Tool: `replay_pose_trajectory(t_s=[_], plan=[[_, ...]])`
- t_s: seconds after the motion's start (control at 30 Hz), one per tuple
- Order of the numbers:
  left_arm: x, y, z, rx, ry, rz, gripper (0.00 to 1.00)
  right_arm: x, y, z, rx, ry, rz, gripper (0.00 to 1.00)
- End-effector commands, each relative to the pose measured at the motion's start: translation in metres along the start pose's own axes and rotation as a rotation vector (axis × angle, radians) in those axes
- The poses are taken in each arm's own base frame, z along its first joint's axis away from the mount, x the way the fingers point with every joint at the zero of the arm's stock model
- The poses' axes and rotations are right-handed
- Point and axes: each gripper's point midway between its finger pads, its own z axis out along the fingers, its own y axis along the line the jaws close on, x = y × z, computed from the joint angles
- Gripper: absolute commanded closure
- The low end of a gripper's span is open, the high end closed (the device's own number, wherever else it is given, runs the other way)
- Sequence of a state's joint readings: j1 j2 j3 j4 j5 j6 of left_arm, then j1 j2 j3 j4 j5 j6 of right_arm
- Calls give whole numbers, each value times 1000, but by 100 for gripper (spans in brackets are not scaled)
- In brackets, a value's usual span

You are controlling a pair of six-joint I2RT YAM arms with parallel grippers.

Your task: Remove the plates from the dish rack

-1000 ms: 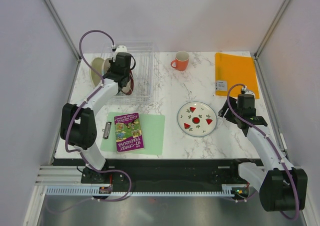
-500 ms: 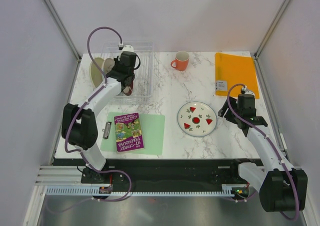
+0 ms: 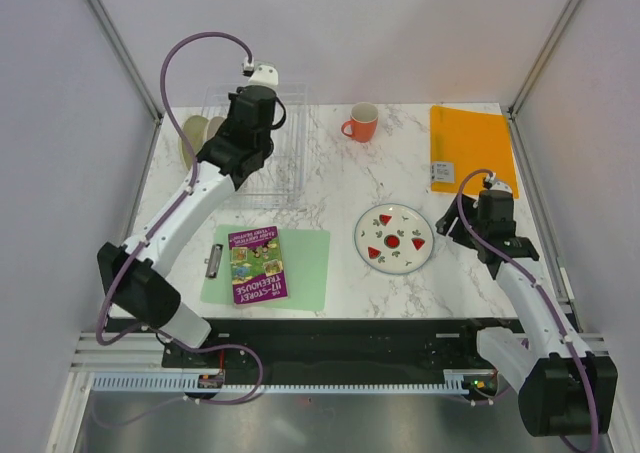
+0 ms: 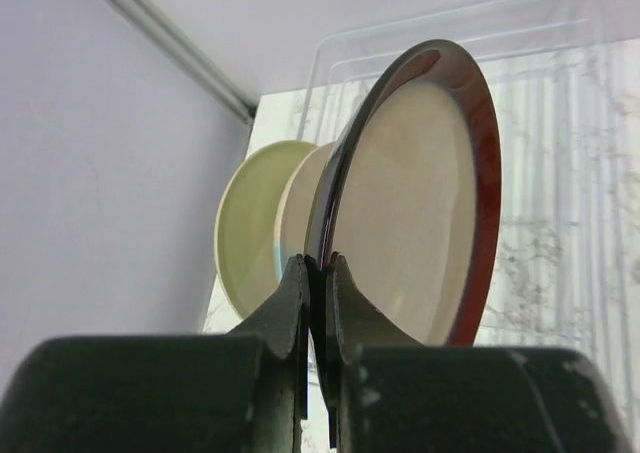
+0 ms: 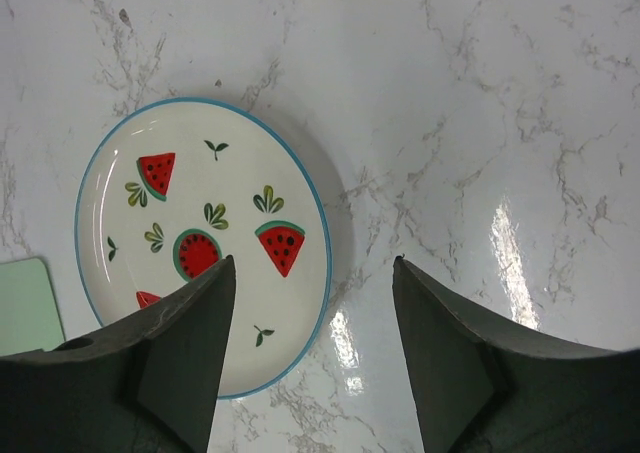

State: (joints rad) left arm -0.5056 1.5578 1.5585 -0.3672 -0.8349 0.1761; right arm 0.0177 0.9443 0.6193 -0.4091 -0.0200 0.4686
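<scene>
Top external view: the left arm reaches over the dish rack (image 3: 285, 178) at the far left of the table (image 3: 330, 173); its gripper is hidden beneath the wrist. A pale yellow-green plate (image 3: 190, 138) and a cream plate (image 3: 213, 129) stand on edge at the rack's left side. The watermelon plate (image 3: 395, 238) lies flat on the table, well apart from the rack and just left of the right gripper (image 3: 488, 235). Left wrist view: the left gripper (image 4: 317, 273) is clamped on the lower rim of the dark-red-rimmed plate (image 4: 410, 213), which stands upright with the rack behind it. The other two plates stand on edge beyond it. Right wrist view: the right gripper's jaws stand apart and hold nothing, above the watermelon plate's right edge.
</scene>
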Motion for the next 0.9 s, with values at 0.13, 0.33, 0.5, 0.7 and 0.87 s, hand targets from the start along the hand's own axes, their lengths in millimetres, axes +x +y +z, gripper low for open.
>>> replay_pose_trajectory(t_s=[0.13, 0.33, 0.5, 0.7, 0.87], plan=[[-60, -7, -87, 445, -123, -343, 98, -21, 41, -24, -207, -52, -73, 28], [-32, -75, -127, 825, -24, -508, 98, -30, 81, -47, -431, -100, -51, 29], [-6, -123, -161, 1103, 74, -645, 98, -32, 104, -60, -564, -103, -41, 28], [4, -140, -182, 1248, 90, -765, 98, -24, 118, -60, -643, -71, -18, 28], [8, -147, -190, 1300, 100, -812, 98, -10, 131, -52, -699, -20, 3, 29]])
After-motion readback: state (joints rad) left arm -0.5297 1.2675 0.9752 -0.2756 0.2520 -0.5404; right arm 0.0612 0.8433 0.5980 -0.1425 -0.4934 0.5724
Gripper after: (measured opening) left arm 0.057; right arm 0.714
